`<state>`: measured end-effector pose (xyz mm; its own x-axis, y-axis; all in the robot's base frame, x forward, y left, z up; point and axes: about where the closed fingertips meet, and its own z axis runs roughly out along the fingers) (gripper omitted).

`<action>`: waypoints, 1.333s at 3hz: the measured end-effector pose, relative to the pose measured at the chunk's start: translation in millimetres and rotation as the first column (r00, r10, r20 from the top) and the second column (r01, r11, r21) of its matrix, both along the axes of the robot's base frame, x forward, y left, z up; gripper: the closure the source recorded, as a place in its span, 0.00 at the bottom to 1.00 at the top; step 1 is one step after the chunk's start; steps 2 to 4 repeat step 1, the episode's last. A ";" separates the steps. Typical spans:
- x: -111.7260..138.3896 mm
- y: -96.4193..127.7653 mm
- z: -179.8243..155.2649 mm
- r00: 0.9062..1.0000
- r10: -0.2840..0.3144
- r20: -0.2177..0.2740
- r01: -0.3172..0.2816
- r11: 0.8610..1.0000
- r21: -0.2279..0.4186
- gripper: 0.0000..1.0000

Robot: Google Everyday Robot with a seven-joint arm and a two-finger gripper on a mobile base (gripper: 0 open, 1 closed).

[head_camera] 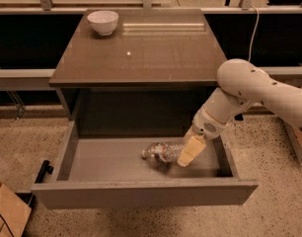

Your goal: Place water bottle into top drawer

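The speckled floor [274, 211] fills the lower part of the view, from 3 o'clock round to 9 o'clock. On it stands a brown cabinet whose tabletop [141, 53] takes up the middle and upper part of the view.

The top drawer [141, 194] stands pulled out from under the tabletop toward 6 o'clock. Its plain front panel runs across the bottom and its smooth grey floor lies open to view.

The robot's white arm [249, 88] enters from 3 o'clock. It bends at a rounded joint beside the tabletop's right edge and slopes down toward 7 o'clock into the drawer.

A cardboard box [8, 211] shows in part at the 8 o'clock corner of the view, well apart from the arm.

The white bowl [102, 21] sits upright at the 11 o'clock corner of the tabletop.

The water bottle [163, 152] is inside the top drawer. It lies on its side, right of the drawer's middle, and its narrower end points toward 9 o'clock.

The gripper [188, 154], tan at its tip, is down in the drawer at the bottle's 3 o'clock end and overlaps that end. Whether it is clamped on the bottle or spread, I cannot tell.

A small black bar [43, 171] sits just beside the drawer's left wall, at its 9 o'clock side.
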<state>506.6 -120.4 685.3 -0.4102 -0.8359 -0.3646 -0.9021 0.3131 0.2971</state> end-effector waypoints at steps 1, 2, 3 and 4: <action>-0.2 0.3 -0.5 1.000 0.001 -0.001 -0.001 1.000 0.000 0.00; -0.2 0.3 -0.5 1.000 0.001 -0.001 -0.001 1.000 0.000 0.00; -0.2 0.3 -0.5 1.000 0.001 -0.001 -0.001 1.000 0.000 0.00; -0.2 0.3 -0.5 1.000 0.001 -0.001 -0.001 1.000 0.000 0.00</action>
